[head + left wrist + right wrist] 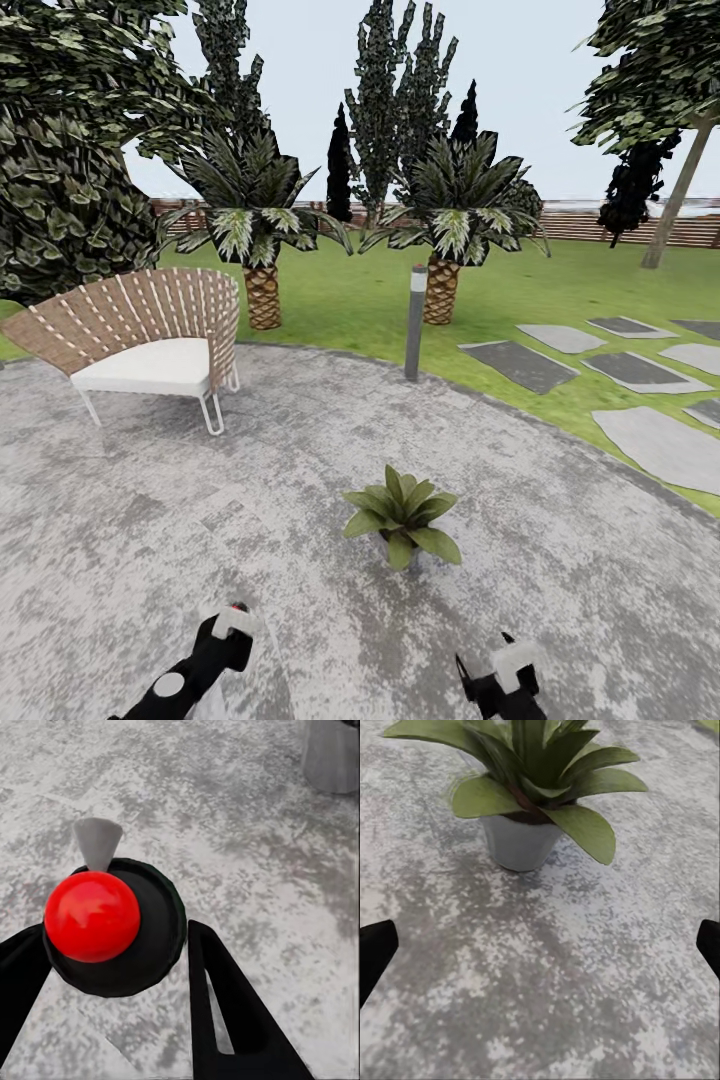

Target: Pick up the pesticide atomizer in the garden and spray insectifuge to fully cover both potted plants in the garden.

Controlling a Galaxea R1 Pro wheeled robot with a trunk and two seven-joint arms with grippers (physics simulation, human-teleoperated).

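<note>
Fingers of the left gripper (112, 967) sit clamped around the pesticide atomizer (112, 926), its red cap and grey nozzle pointing out over the speckled paving (150, 520). To spray well, I'd swing that nozzle toward the potted plant (402, 515), which sits just ahead and a little right of centre, and sweep across every leaf. The right gripper (540, 945) hangs spread apart, holding nothing, near the plant's pale pot (519, 844). No specks show on the leaves yet, though fine dots could be lost at this resolution. Open paving surrounds the plant; the wicker chair (150, 335) and bollard lamp (415, 322) stand well clear.
</note>
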